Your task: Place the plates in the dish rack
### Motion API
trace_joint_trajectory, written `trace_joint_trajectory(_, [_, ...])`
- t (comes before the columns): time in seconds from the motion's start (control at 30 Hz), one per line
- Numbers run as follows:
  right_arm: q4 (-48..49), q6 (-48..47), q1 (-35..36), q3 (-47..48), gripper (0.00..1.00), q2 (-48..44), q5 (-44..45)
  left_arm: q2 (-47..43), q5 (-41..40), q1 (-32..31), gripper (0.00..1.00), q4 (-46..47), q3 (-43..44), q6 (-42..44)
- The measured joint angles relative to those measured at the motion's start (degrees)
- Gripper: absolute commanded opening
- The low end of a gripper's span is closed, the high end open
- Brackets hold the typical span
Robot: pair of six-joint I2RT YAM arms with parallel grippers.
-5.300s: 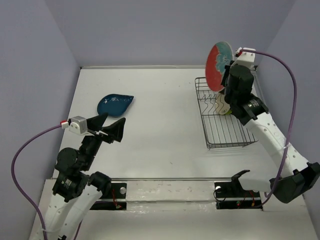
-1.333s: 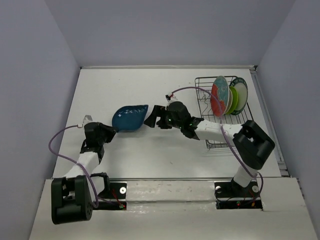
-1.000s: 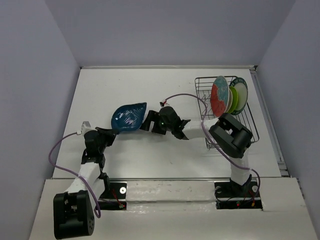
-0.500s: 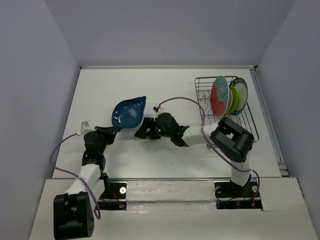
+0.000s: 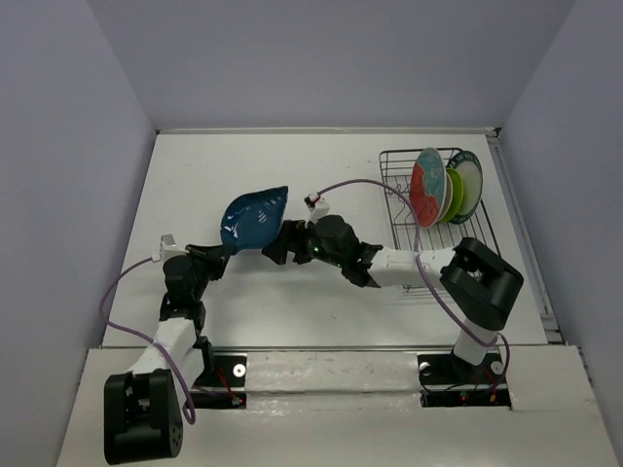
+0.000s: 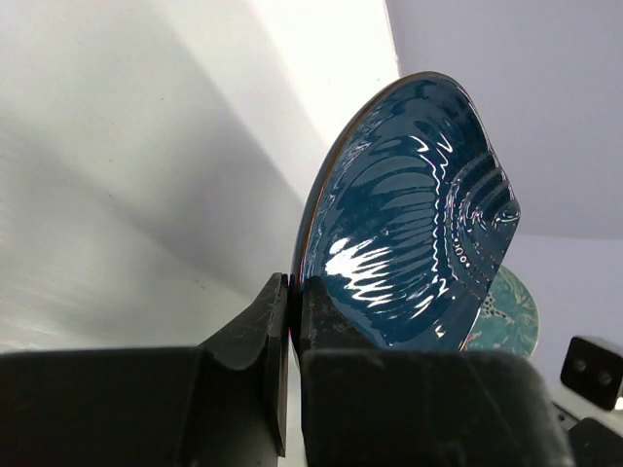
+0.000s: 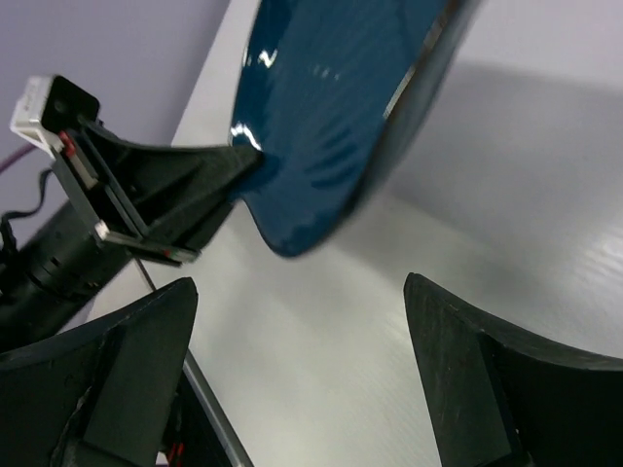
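**Blue leaf plate [image 5: 253,216] pinched by its edge**

Low left, the left gripper [image 5: 219,251] squeezes the leaf plate's bottom edge. The right gripper [image 5: 280,243] is spread wide just beside it, not touching. Bare table [image 5: 292,165] lies behind. Far upper right, four plates [image 5: 424,187] stand in the dish rack [image 5: 389,185].

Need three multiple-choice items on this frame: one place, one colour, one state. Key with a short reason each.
1. Where on the table is the dish rack?
A far right
B far left
C near centre
2. What colour is the plate in the left end effector?
A lime green
B teal-blue
C red
3. The right end effector is:
A shut on the plate
B out of view
C open

Key: A, the wire rack sits at the far right edge; B, the clamped leaf-shaped plate is teal-blue; C, it stands wide open beside the plate.
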Motion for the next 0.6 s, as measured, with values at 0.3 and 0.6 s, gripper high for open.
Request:
trace_joint_trajectory(0.3, [-0.1, 0.2, 0.0, 9.5, 0.74, 6.0, 2.7, -3.3, 3.2, -0.5, 0.06, 0.0, -0.1, -0.5])
trace_joint_trajectory(0.6, [-2.6, 4.0, -0.5, 11.7, 0.07, 7.3, 7.4, -6.8, 4.5, -1.7, 0.27, 2.5, -2.1, -2.1])
